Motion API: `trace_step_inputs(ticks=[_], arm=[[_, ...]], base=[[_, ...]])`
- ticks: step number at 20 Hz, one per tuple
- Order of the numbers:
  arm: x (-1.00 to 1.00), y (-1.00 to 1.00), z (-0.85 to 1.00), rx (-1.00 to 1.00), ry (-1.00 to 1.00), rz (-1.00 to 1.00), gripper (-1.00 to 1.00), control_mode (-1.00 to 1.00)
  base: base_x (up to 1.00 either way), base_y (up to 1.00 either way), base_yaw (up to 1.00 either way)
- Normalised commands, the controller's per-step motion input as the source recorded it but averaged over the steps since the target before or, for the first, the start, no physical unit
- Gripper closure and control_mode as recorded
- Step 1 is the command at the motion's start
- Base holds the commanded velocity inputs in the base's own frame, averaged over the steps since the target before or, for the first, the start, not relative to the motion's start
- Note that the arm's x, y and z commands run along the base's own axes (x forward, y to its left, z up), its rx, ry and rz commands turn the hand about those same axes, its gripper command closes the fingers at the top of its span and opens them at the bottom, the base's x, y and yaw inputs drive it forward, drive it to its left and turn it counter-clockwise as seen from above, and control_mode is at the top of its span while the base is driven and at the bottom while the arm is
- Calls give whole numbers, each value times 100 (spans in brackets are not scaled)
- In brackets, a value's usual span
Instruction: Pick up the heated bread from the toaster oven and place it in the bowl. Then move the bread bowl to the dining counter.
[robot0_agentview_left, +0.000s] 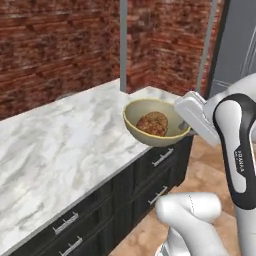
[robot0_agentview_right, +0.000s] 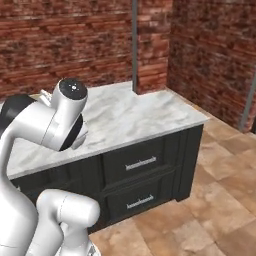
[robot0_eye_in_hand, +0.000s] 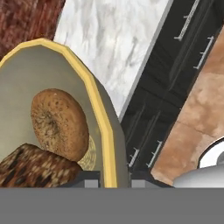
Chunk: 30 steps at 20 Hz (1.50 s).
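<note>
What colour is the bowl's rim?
Yellow on the bowl rim, clearest in the hand view.

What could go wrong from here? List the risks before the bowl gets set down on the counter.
1. The bowl is tilted and hangs partly past the counter edge; released now, it could tip toward the floor.
2. The gripper pinches only the rim, one finger inside and one outside, so the loaded bowl may swing or slip.
3. The bread and the doughnut lie loose inside, and more tilt could spill them.
</note>
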Motion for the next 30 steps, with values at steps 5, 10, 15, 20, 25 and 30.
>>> trace_step_inputs(ticks=[5,10,15,20,25,30], arm=[[0,0,0,0,0,0,100,100],[0,0,0,0,0,0,100,100],[0,0,0,0,0,0,100,100],[0,0,0,0,0,0,100,100],[41,11,-18,-6,8,0,100,-100],[90,22,-30,-2,18,0,100,-100]], base=[[85,-58,65],[63,-10,65],[74,7,16],[67,3,1],[10,1,0],[0,0,0]])
